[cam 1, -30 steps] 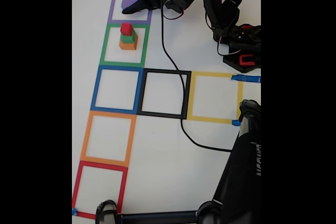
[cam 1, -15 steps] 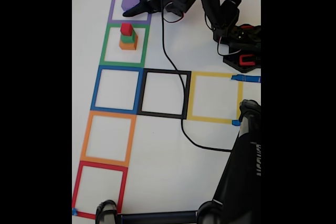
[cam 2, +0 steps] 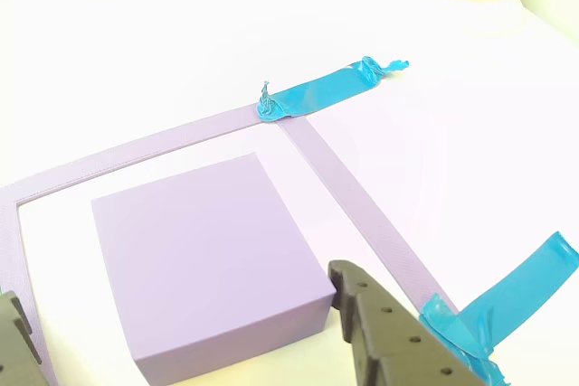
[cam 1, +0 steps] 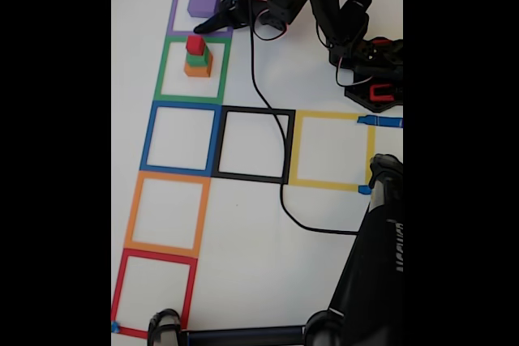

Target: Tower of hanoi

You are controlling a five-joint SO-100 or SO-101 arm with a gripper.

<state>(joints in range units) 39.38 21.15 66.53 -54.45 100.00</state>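
Pincer (cam 2: 172, 332) straddles purple cube (cam 2: 204, 259); fixed view shows stacked cubes (cam 1: 197, 56).

You are looking at a hobby or lab-style robot test bench, not a lived-in room. The white tabletop (cam 1: 243, 232) is laid out as a game board: tape-outlined squares in purple (cam 1: 173, 7), green (cam 1: 161, 70), blue (cam 1: 147, 137), black (cam 1: 253, 110), yellow (cam 1: 328, 116), orange (cam 1: 132, 208) and red (cam 1: 118, 288). Blue tape strips (cam 2: 318, 92) pin the corners. A black cable (cam 1: 253, 70) trails across the surface, and a black clamp stand (cam 1: 369, 265) stands at the near edge.
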